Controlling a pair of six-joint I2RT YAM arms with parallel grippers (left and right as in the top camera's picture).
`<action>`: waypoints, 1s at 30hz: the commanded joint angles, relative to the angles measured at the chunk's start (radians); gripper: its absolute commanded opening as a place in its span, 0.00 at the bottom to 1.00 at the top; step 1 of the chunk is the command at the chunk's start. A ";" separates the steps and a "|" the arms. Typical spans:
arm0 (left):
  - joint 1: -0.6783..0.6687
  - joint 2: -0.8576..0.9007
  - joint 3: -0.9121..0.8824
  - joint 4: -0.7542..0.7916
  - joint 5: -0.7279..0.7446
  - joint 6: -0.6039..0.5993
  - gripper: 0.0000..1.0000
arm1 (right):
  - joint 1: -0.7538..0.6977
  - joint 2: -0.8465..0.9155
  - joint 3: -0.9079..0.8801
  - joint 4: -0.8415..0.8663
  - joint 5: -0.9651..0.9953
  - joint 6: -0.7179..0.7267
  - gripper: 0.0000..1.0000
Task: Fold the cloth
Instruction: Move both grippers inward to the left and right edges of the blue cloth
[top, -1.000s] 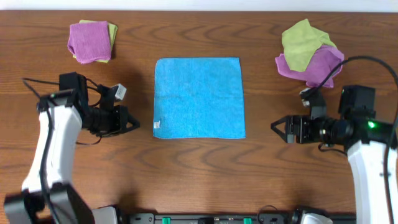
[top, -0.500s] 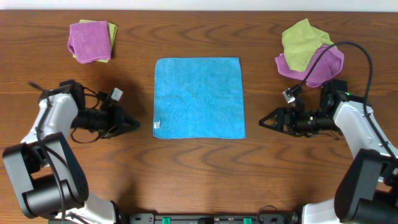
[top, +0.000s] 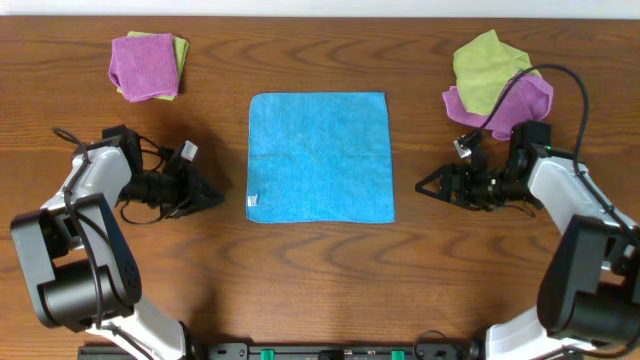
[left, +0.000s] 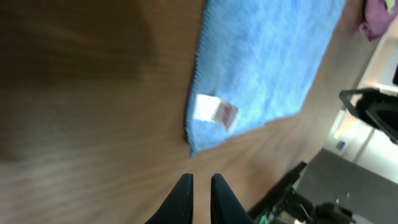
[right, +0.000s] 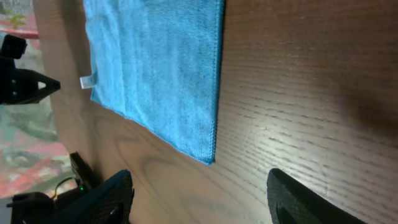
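We judge the task as not yet begun, since no fold has been made. The left pincer sits low over the surface, just left of the cloth's near-left corner, its fingers slightly apart on nothing. The cloth lies flat and fully spread at mid-surface, with its white tag at that near-left corner. The right pincer, spread wide and empty, sits just right of the near-right corner. All grasping and folding is left to do. We count one blue cloth. At far left we count one purple cloth over one yellow-green cloth. At far right we count a second yellow-green cloth over a second purple cloth.
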 joint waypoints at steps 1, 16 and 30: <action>-0.004 0.034 -0.006 0.030 -0.016 -0.047 0.16 | 0.040 0.042 -0.006 0.019 -0.038 0.034 0.68; -0.129 0.127 -0.006 0.117 -0.012 -0.050 0.53 | 0.147 0.111 -0.011 0.154 -0.004 0.121 0.72; -0.130 0.127 -0.038 0.088 -0.002 -0.050 0.52 | 0.204 0.114 -0.133 0.248 -0.005 0.192 0.70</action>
